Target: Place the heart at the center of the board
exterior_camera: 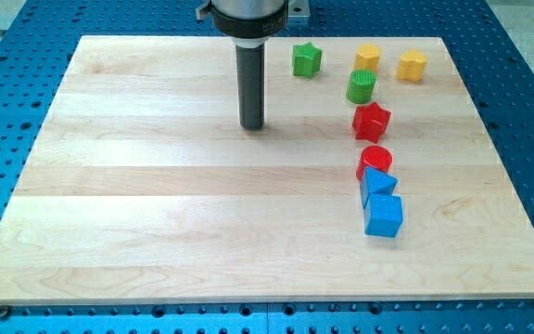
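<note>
Yellow heart [367, 56]: a small, solid yellow block lying flat on the wooden board [156, 213], its broad face upward. Its outline reads as rounded above and narrowing below, though the lobes are hard to make out at this size. It sits in the far right part of the board, close to the far edge and well apart from the board's centre. It is clear of a green cylinder [362, 87], with a gap of bare board between them.
</note>
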